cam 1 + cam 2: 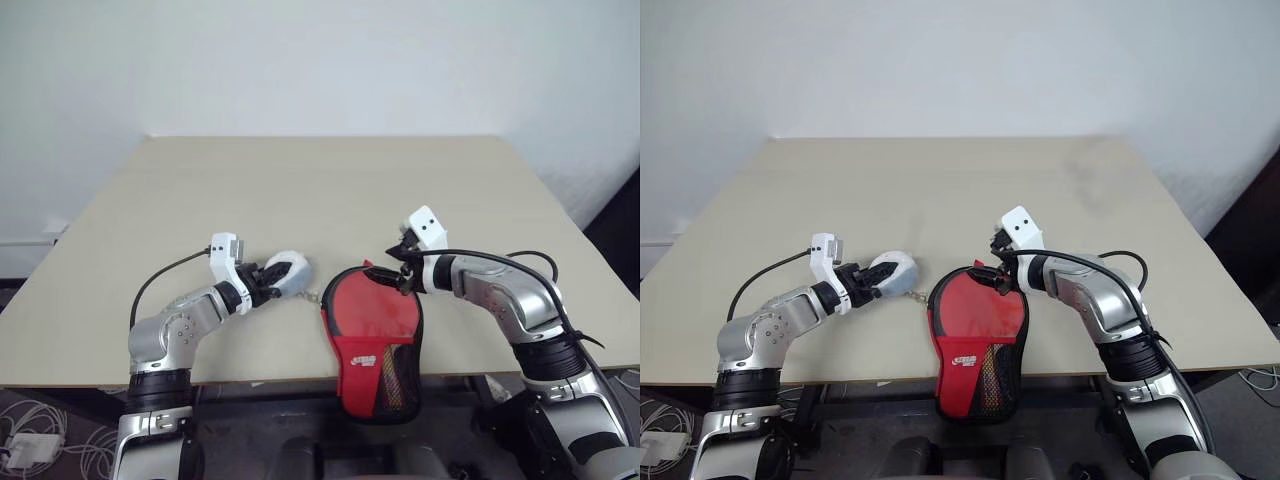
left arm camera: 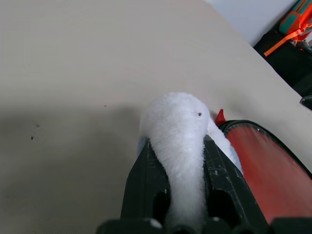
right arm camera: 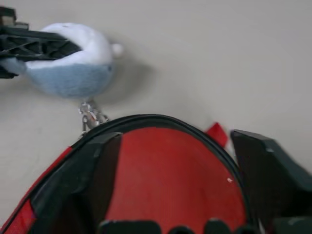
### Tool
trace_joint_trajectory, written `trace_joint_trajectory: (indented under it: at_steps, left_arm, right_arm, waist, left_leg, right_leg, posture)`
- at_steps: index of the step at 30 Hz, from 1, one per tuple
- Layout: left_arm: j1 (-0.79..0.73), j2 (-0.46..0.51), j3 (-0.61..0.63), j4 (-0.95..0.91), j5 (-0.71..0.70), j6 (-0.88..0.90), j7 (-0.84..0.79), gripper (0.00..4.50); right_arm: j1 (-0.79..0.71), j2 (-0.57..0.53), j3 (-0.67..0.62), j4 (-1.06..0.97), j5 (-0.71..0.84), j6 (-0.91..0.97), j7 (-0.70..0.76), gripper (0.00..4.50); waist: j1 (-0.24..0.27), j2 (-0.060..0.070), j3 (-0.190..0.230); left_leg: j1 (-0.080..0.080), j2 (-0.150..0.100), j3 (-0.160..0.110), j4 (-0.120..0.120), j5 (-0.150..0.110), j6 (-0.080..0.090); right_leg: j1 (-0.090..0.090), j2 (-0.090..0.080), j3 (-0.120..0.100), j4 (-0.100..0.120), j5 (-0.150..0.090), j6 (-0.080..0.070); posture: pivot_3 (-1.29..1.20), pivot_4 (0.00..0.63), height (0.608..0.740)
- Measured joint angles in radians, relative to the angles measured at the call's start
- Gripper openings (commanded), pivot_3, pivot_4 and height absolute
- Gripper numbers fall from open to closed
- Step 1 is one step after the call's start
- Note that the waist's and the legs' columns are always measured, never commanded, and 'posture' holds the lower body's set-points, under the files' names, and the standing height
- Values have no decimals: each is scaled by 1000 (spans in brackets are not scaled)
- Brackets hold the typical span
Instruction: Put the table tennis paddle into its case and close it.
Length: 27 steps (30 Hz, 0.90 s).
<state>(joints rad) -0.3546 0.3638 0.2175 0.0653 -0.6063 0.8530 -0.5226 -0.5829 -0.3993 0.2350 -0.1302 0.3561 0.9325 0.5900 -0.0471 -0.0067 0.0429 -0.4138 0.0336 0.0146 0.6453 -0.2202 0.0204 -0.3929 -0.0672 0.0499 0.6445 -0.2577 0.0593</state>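
Note:
The red case (image 1: 370,320) lies at the table's front edge, logo and black mesh pocket up, its narrow end hanging over the edge. The paddle is hidden. A white and pale blue plush charm (image 1: 285,270) hangs by a short chain (image 3: 90,116) from the case's black zipper rim. My left gripper (image 1: 268,278) is shut on the charm, just left of the case. My right gripper (image 1: 400,265) sits at the case's round far end beside a small red tab (image 1: 368,268). Its fingers (image 3: 273,170) stand apart over the rim.
The beige table (image 1: 300,190) stretches away bare beyond the case up to a white wall. Cables and a white adapter (image 1: 25,430) lie on the floor at the left. An orange and teal bag (image 2: 297,19) sits beyond the table's edge.

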Motion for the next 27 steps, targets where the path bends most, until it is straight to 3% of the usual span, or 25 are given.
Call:
trace_joint_trajectory:
  at_steps: [7,17,27]
  left_arm:
    - [0,-6,-2,0,0,0,0,222]
    - [1,-1,-1,0,4,0,0,222]
    - [-43,1,-13,41,26,-2,-2,222]
  right_arm:
    - [33,50,35,34,-25,-84,18,41]
    - [125,64,96,53,-86,-176,28,41]
    - [147,146,110,196,-129,-287,47,41]
  waist:
    - [0,-1,0]
    - [0,-1,0]
    - [0,-2,-1]
  left_leg:
    - [0,0,0,0,0,0]
    - [0,0,0,0,0,0]
    - [1,0,-1,1,0,0]
  right_leg:
    - [0,0,0,0,0,0]
    - [0,0,0,0,0,0]
    - [1,0,-1,0,0,0]
  posture:
    - [0,0,740]
    - [0,0,740]
    - [0,0,740]
